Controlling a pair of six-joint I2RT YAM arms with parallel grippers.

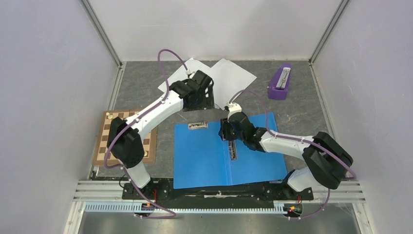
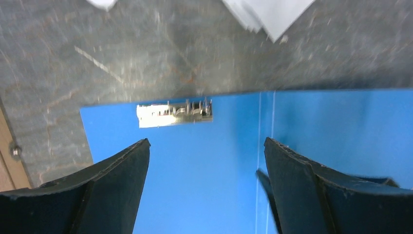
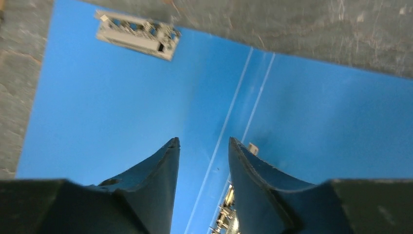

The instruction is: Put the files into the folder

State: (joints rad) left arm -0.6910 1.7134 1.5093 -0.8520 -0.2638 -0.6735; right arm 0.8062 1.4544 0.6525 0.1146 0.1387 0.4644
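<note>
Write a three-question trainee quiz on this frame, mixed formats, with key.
1. True or false: the sheets already lie inside the folder.
2. Multiple choice: what sits at the far right of the table? A) chessboard B) purple stand C) folder.
3. Fill in: the left gripper's jaws are wide ____, with nothing between them.

Key
1. False. The sheets lie on the grey mat beyond the open folder, apart from it.
2. B. The chessboard is at the left edge.
3. Open. The right gripper hangs over the folder's spine crease, its jaws set narrow with nothing between them.
</note>
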